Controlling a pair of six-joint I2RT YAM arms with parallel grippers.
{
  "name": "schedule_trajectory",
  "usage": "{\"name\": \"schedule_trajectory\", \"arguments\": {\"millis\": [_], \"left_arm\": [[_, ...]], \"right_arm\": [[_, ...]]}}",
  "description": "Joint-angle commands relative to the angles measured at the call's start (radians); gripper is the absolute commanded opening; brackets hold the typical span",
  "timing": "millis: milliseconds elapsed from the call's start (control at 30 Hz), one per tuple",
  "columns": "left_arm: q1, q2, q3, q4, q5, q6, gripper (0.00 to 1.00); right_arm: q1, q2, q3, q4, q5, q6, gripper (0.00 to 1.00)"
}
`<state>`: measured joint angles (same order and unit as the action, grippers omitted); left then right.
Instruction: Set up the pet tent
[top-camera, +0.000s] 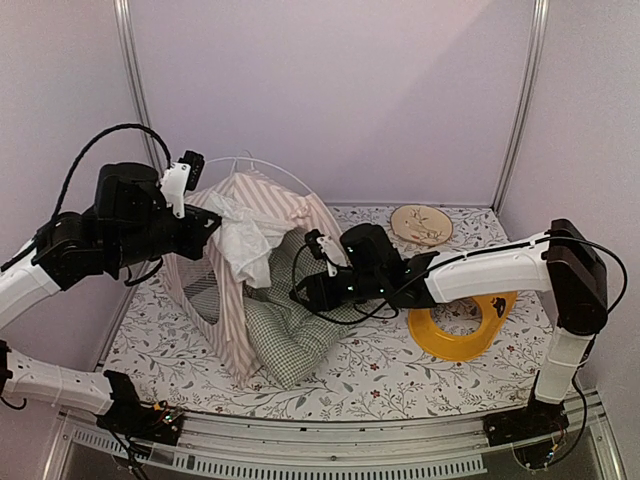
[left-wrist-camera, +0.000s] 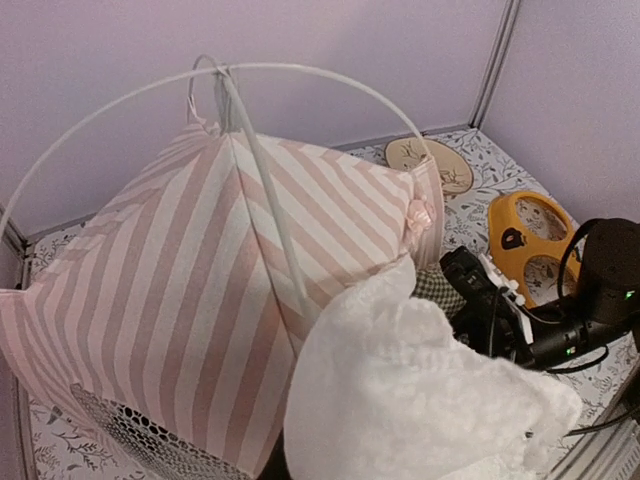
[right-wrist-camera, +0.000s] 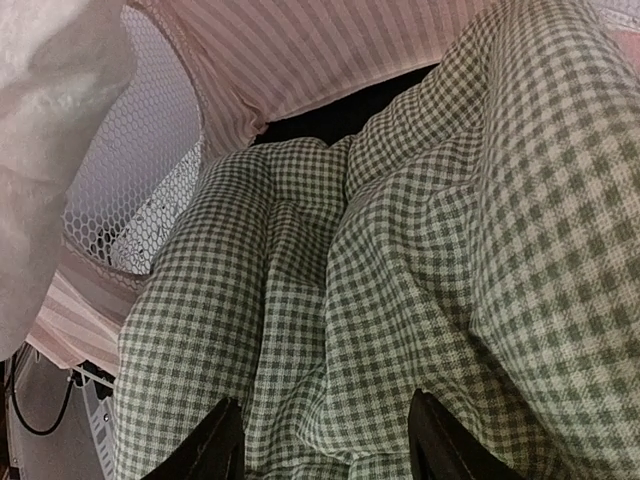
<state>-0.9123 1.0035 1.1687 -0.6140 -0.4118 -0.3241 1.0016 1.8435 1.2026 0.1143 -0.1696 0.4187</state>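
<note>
Fingers of the right gripper are partly open and hold nothing. They sit just over the green checked cushion. The left gripper is up at the top of the pet tent, by the white door flap. That flap hides its fingers, so I cannot tell if it is pinching the cloth.

The tent stands on the left side of the table, near the far edge. Its thin white poles bend in an arch over the striped roof. I think most of the job is done. What seems left is the cushion, which is only partly inside. One end is in the doorway and the rest spills out toward the near edge. The flap is bunched up too.

A yellow ring lies by the right edge. A round wooden dish sits near the far right corner, and I see nothing lying on it.
</note>
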Motion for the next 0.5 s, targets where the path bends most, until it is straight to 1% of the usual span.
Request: {"name": "schedule_trajectory", "arguments": {"millis": [0, 233, 300, 467], "left_arm": [[0.087, 0.012, -0.040, 0.039, 0.146, -0.001, 0.00], [0.166, 0.008, -0.074, 0.096, 0.352, 0.000, 0.00], [0.182, 0.007, -0.079, 0.100, 0.387, -0.007, 0.00], [0.211, 0.002, -0.101, 0.126, 0.473, -0.023, 0.01]], "right_arm": [[0.006, 0.011, 0.000, -0.003, 0.004, -0.010, 0.57], [0.006, 0.022, 0.000, -0.006, 0.001, -0.008, 0.57], [0.010, 0.027, 0.037, -0.004, -0.002, -0.006, 0.57], [0.018, 0.042, 0.071, -0.024, 0.017, -0.005, 0.56]]}}
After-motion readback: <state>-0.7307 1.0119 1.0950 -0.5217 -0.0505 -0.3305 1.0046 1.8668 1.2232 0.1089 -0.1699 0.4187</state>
